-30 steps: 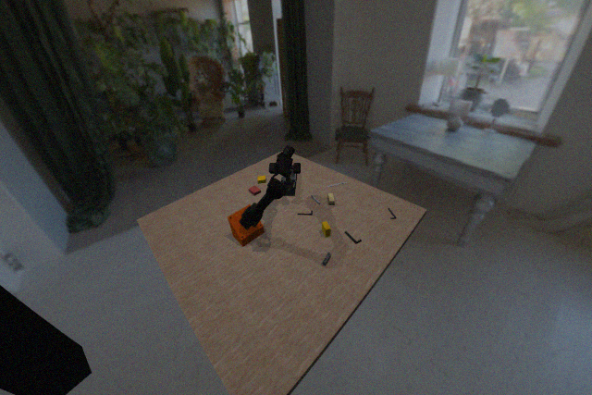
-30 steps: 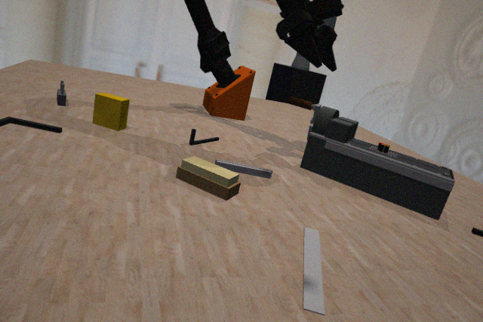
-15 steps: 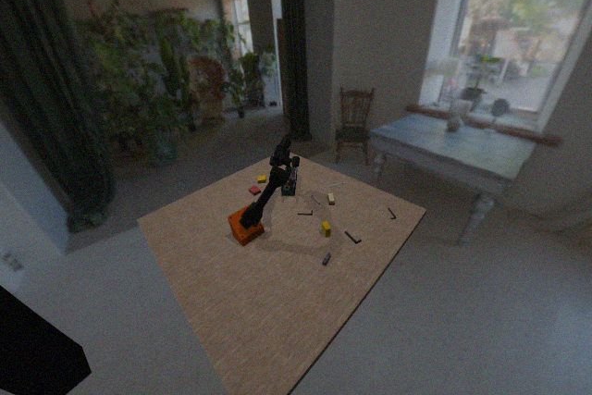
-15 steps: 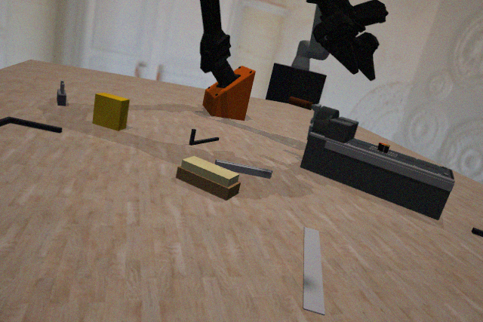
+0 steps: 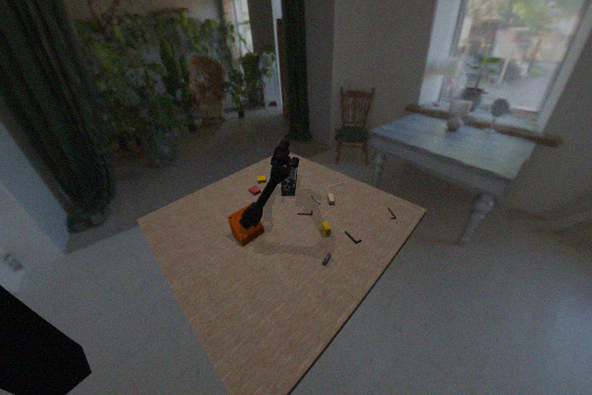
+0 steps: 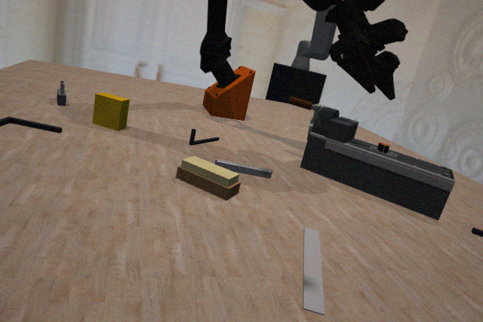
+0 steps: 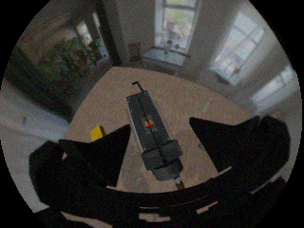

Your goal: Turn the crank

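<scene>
The machine (image 5: pixel 288 191) (image 6: pixel 374 182) (image 7: pixel 139 108) is a long dark grey box with a blocky housing at one end. Its crank's brown handle (image 6: pixel 300 102) (image 7: pixel 180 185) sticks out beyond the housing. The small slide with the red pointer (image 6: pixel 383 147) (image 7: pixel 149 124) sits on the box's top, near mid-length. Brass-yellow marks show close beside the red in the wrist view; whether they are exactly level is too small to tell. My gripper (image 6: pixel 383 94) (image 7: pixel 161 123) is open and empty, high above the box and clear of the handle.
An orange block (image 5: pixel 244 230) (image 6: pixel 234 96) stands under the arm's lower end. A yellow block (image 5: pixel 326 228) (image 6: pixel 109 111), a cream-and-brown block (image 5: pixel 330 199) (image 6: pixel 208 178), a red block (image 5: pixel 254 190), a flat grey strip (image 6: pixel 313 271) and several black hex keys lie on the table.
</scene>
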Controlling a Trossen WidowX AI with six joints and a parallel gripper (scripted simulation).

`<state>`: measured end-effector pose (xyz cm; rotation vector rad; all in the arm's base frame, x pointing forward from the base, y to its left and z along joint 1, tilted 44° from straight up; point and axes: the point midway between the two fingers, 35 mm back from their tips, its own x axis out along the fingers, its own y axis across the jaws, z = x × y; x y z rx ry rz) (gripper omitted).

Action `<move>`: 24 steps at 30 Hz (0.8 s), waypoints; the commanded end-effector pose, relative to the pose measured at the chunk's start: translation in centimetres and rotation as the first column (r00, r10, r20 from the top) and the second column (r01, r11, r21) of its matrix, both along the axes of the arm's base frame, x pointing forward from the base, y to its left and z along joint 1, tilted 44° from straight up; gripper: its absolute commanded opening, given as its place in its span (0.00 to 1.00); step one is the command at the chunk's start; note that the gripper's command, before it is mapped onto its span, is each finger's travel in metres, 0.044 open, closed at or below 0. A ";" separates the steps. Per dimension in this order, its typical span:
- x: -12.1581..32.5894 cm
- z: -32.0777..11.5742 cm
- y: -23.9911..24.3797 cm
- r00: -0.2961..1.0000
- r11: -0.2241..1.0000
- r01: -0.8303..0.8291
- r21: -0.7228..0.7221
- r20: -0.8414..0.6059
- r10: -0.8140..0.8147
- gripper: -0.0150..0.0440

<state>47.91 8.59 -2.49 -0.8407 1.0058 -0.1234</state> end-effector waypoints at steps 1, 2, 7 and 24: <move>-1.2 -3.1 -2.4 0.999 1.000 0.004 -0.013 -0.036 -0.004 1.00; -1.3 -3.3 -2.6 0.999 1.000 0.004 -0.013 -0.036 -0.004 1.00; -1.3 -3.4 -2.7 0.999 1.000 0.004 -0.013 -0.036 -0.004 1.00; -1.2 -3.0 -2.4 0.999 1.000 0.004 -0.013 -0.035 -0.005 1.00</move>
